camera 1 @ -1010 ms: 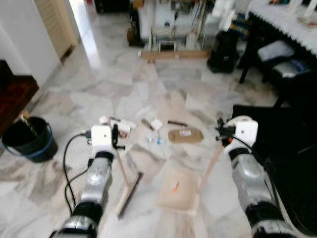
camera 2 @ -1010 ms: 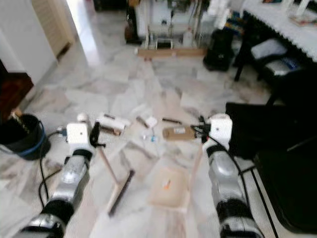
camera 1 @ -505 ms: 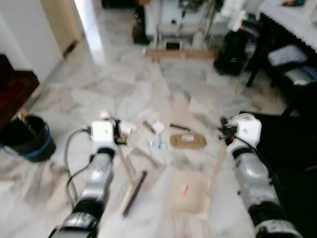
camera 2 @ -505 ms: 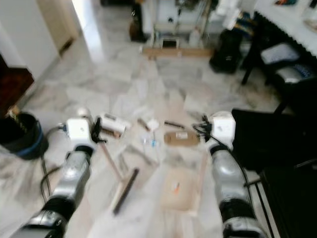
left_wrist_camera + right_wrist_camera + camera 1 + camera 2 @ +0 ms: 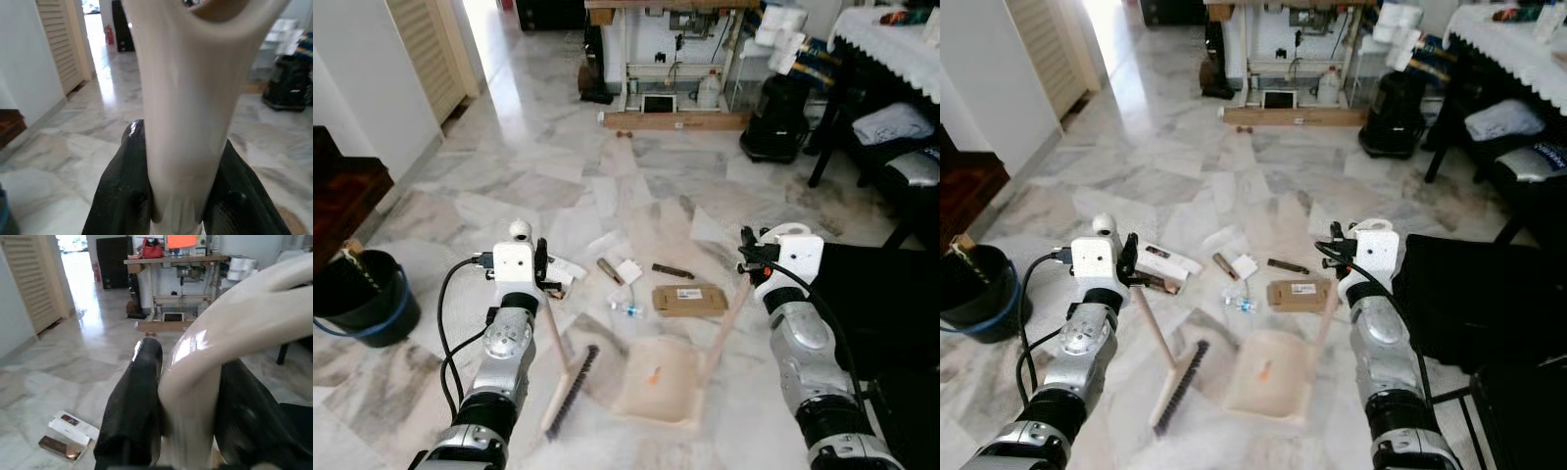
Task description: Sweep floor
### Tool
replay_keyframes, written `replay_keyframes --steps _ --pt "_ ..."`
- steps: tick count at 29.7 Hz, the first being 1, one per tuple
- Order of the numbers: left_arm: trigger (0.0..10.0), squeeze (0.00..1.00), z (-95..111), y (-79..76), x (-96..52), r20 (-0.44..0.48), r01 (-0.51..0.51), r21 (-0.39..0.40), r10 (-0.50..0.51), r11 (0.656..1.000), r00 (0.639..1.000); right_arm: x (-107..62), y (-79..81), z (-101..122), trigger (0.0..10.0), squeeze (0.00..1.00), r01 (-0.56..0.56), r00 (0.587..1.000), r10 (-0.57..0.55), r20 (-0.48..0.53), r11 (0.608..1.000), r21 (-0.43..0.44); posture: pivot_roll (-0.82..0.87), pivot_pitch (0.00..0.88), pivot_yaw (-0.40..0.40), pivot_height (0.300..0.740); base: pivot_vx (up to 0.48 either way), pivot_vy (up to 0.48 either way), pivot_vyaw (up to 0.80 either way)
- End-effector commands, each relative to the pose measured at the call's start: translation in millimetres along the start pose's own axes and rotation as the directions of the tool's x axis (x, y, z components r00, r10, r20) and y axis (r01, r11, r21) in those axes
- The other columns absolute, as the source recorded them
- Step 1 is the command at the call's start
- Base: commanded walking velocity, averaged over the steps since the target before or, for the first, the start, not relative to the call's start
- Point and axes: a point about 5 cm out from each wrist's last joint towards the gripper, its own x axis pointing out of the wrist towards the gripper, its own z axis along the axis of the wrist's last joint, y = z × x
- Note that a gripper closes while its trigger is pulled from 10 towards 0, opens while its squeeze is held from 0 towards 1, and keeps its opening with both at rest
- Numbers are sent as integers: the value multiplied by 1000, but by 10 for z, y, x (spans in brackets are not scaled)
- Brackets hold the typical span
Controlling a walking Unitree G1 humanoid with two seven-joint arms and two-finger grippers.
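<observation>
Two tools are in play on the grey-veined white marble floor (image 5: 538, 166): the left end effector (image 5: 541, 266) has its black fingers (image 5: 124, 191) pinched on the pale handle of a cream hand broom with dark bristles (image 5: 570, 390), whose head rests on the floor just beside the near left corner of a cream plastic dustpan (image 5: 658, 382). The right end effector (image 5: 745, 259) is clamped the same way on the dustpan's long pale handle, its fingers (image 5: 134, 421) pressed to either side of it, and the pan sits flat on the floor between the two silver arms with a small orange scrap (image 5: 653, 373) lying in it. Just beyond the pan's far edge lies the litter: a flat brown cardboard piece with a white label (image 5: 689, 298), a thin dark stick (image 5: 673, 271), a short brown tube (image 5: 610, 271), a white paper square (image 5: 628, 271), a small clear-and-blue wrapper (image 5: 626, 309), and a white-and-brown carton (image 5: 1160, 267) close to the left end effector. Off toward the left wall stands a black bucket with a blue handle (image 5: 364, 297). To the right a black chair stands on the floor, and at the far end of the room a black bin (image 5: 775, 119) sits near a white-framed workbench (image 5: 674, 44).
</observation>
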Motion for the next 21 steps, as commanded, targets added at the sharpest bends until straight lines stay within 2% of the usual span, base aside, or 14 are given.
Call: replay_keyframes --steps 1,21 --pt "10000 0 124 -49 61 54 12 0 -12 1000 998 34 5 108 10000 0 -1 998 -1 55 1000 31 -59 0 62 740 341 0 0" --pt "10000 0 148 -48 72 64 10 -1 -10 1000 998 37 -22 118 10000 0 2 998 -4 64 999 34 -55 0 59 740 341 0 0"
